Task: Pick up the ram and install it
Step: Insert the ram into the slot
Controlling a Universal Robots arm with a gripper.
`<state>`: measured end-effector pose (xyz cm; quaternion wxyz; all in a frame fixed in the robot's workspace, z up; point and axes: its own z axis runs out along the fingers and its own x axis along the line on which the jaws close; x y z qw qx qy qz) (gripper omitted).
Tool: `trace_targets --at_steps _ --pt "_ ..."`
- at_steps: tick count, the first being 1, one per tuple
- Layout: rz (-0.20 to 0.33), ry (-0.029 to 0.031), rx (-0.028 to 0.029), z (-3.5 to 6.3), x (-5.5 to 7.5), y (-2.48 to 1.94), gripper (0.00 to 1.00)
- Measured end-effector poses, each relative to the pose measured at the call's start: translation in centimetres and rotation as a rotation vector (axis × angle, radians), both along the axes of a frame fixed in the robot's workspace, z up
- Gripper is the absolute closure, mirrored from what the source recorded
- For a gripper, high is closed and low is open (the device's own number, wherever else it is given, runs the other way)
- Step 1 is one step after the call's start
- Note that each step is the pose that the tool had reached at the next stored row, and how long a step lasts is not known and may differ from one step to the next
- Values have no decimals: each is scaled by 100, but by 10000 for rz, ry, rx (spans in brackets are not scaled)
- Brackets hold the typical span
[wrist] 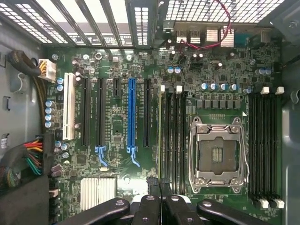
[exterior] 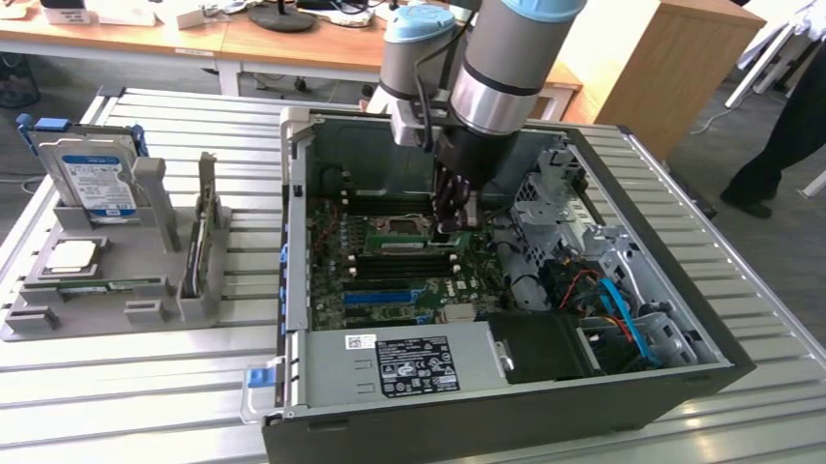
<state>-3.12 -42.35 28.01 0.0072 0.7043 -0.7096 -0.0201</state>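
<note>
An open computer case (exterior: 722, 319) lies on its side on the tabletop (exterior: 155, 387). Just beside it, towards the exterior view's left, a parts holder (exterior: 77, 324) sits on the tabletop. A hard drive (exterior: 93, 179) stands upright at the holder's far end, and a processor (exterior: 72, 256) lies flat in front of the drive. Inside the case, the motherboard (exterior: 374, 275) covers the floor, with the power supply (exterior: 413, 365) at the near end. The arm reaches down into the case. Its claw (wrist: 161, 187) is closed on the ram (wrist: 161, 136), which is held on edge above the memory slots between the expansion slots (wrist: 131, 117) and the processor socket (wrist: 218, 154). More memory slots (wrist: 265, 145) lie on the socket's other side.
</note>
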Motion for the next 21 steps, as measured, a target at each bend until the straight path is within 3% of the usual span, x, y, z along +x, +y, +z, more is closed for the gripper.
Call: trace_targets --at_steps 18,21 --pt "-1 1 -2 -99 0 0 88" --pt "-3 0 0 -105 -1 19 88"
